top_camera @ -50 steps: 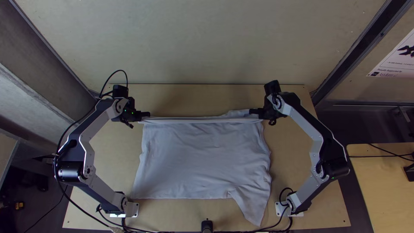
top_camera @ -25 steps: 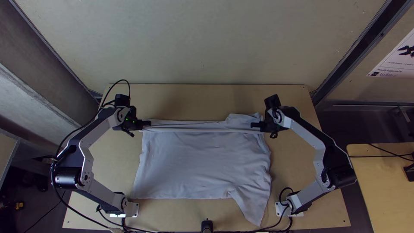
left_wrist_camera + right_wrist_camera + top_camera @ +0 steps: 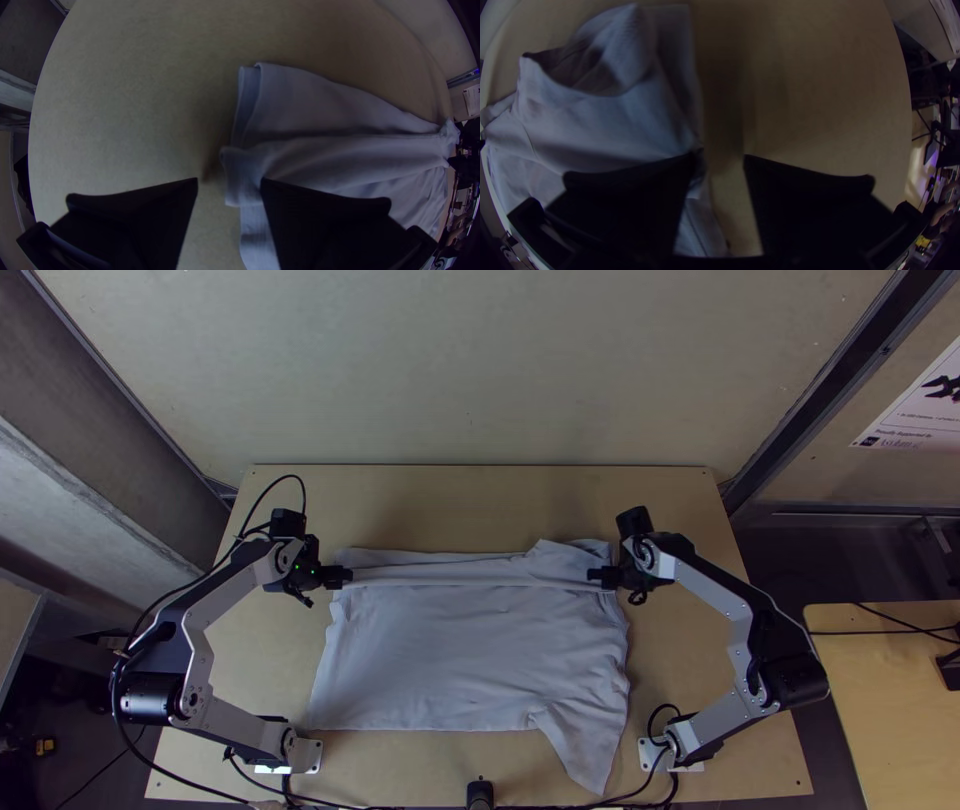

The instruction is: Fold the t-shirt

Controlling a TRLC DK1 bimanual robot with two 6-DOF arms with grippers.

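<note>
Gaping at opposite edges, left pincer [image 3: 346, 576], right pincer [image 3: 594, 574], folded t-shirt [image 3: 470, 655]

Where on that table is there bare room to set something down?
Beyond the shirt, a wide strip of table is bare. Smaller patches separate shirt from left arm and right arm, and edge its near side. Shirt crowds the middle; the arms crowd its far ends.
</note>
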